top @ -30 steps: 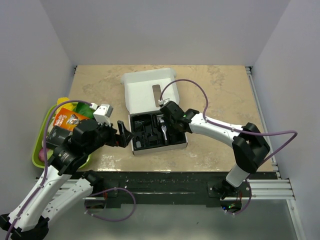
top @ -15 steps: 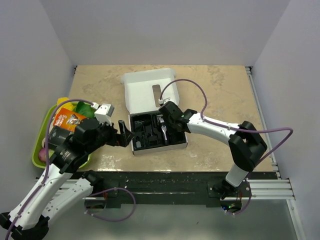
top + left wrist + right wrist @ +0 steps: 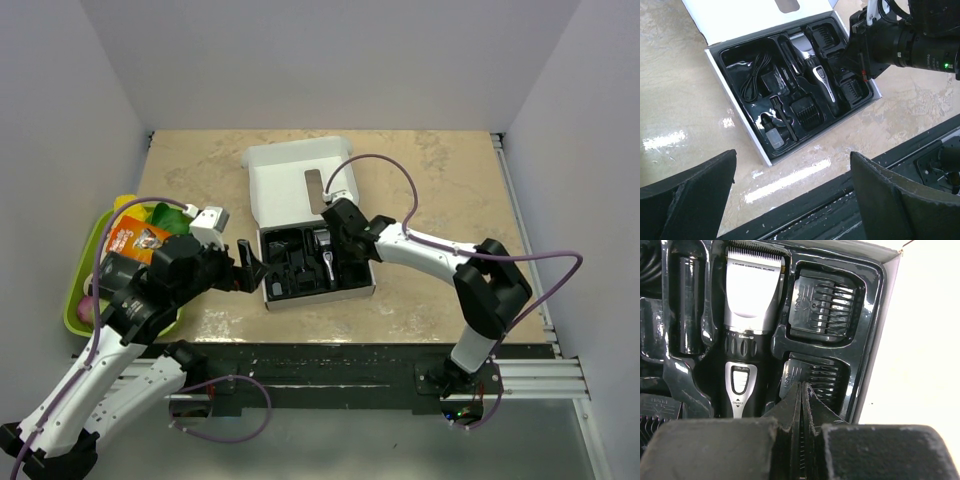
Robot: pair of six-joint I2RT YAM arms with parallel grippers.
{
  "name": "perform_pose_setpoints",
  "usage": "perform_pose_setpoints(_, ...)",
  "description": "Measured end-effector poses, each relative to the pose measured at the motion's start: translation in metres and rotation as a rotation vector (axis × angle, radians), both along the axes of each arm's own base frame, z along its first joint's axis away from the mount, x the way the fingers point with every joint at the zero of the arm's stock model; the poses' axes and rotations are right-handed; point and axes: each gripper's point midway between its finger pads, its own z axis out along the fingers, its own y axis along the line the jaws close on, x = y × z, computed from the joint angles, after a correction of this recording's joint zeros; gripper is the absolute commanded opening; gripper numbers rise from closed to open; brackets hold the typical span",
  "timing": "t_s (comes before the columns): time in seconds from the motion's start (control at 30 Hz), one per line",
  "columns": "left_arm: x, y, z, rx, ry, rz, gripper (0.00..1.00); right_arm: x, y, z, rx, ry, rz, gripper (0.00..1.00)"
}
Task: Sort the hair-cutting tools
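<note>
The insert (image 3: pixel 785 337) is glossy black plastic, the clipper (image 3: pixel 747 315) head silvery metal.

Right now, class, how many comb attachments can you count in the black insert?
3. One comb beside the clipper's blade head; a second comb next along that same side, by the right gripper; a third comb across the clipper, by its handle. The gripper may hide more.
</note>
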Motion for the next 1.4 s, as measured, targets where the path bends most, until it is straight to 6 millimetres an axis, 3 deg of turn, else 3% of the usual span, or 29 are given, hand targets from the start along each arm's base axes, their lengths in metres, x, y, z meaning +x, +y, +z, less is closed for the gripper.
perform_pose_setpoints(0.13, 0.0, 0.0, 0.0, 0.001, 0.002, 0.0, 1.0, -0.001, -0.002, 0.003, -0.002, -0.001, -0.001, 0.0)
perform_pose_setpoints(0.23, 0.0, 0.0, -0.001, 0.002, 0.001, 0.002, 1.0, -0.003, -0.004, 0.017, 0.01, -0.018, 0.001, 0.0)
perform_pose_setpoints(0.4, 0.005, 0.003, -0.002, 0.023, -0.003, 0.023, 1.0, 0.006, -0.005, 0.072, 0.06, -0.127, 0.002, 0.14)
perform_pose_setpoints(0.47, 0.01, 0.004, -0.002, 0.039, -0.008, 0.032, 1.0, 0.013, -0.009, 0.098, 0.072, -0.199, -0.011, 0.34)
perform_pose_setpoints(0.5, 0.012, 0.004, -0.003, 0.047, -0.01, 0.036, 1.0, 0.016, -0.012, 0.109, 0.075, -0.234, -0.022, 0.38)
perform_pose_setpoints(0.6, 0.021, 0.007, -0.007, 0.085, -0.016, 0.058, 0.99, 0.024, -0.026, 0.136, 0.081, -0.322, -0.062, 0.42)
perform_pose_setpoints(0.7, 0.033, 0.01, -0.008, 0.134, -0.007, 0.094, 0.95, 0.039, -0.044, 0.157, 0.115, -0.387, -0.13, 0.45)
perform_pose_setpoints(0.8, 0.055, 0.013, -0.001, 0.187, -0.004, 0.154, 0.79, 0.061, -0.078, 0.168, 0.132, -0.418, -0.238, 0.44)
perform_pose_setpoints(0.83, 0.064, 0.014, 0.001, 0.202, -0.001, 0.177, 0.69, 0.07, -0.09, 0.17, 0.133, -0.421, -0.277, 0.43)
perform_pose_setpoints(0.9, 0.082, 0.023, 0.004, 0.215, 0.011, 0.231, 0.63, 0.088, -0.108, 0.172, 0.128, -0.416, -0.341, 0.39)
perform_pose_setpoints(0.97, 0.105, 0.043, 0.002, 0.223, 0.027, 0.313, 0.49, 0.107, -0.118, 0.173, 0.125, -0.41, -0.384, 0.34)
perform_pose_setpoints(1.03, 0.126, 0.065, -0.008, 0.237, 0.064, 0.393, 0.36, 0.129, -0.122, 0.166, 0.123, -0.387, -0.41, 0.31)
perform_pose_setpoints(1.1, 0.142, 0.079, -0.022, 0.255, 0.109, 0.44, 0.29, 0.148, -0.123, 0.151, 0.116, -0.35, -0.421, 0.31)
perform_pose_setpoints(1.3, 0.185, 0.094, -0.072, 0.282, 0.234, 0.487, 0.26, 0.177, -0.133, 0.088, 0.072, -0.222, -0.442, 0.28)
perform_pose_setpoints(1.4, 0.215, 0.1, -0.096, 0.283, 0.284, 0.502, 0.25, 0.19, -0.135, 0.063, 0.075, -0.17, -0.437, 0.34)
